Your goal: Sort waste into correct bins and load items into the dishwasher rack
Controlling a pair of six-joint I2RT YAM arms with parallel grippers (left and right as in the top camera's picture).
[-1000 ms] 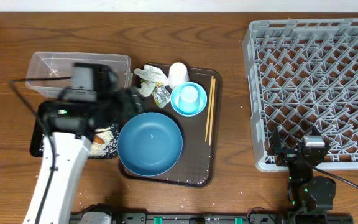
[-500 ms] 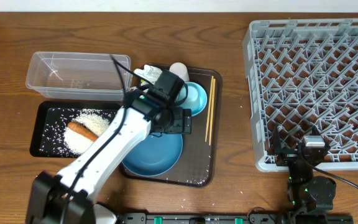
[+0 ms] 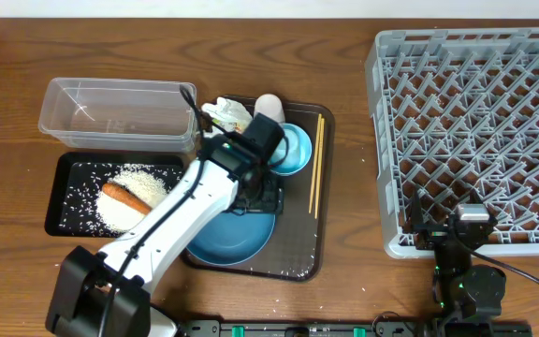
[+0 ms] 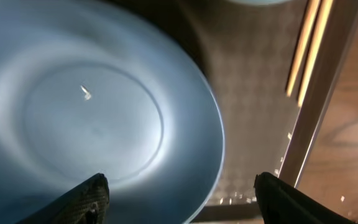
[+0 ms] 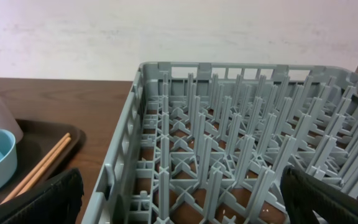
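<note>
The large blue plate lies on the brown serving tray. My left gripper hovers open over the plate's right rim, one finger over the plate and one over the tray, holding nothing. The light-blue bowl, a white cup, chopsticks and crumpled wrappers also sit on that tray. Rice and a carrot lie in the black tray. My right gripper stands open at the near-left corner of the grey rack.
The clear tub stands behind the black tray, left of the serving tray. Loose rice grains speckle the table near the front edge. A strip of bare wood separates the serving tray from the rack.
My left arm has swung right from over the black tray to above the blue plate, uncovering the rice and carrot. The right arm has not moved.
</note>
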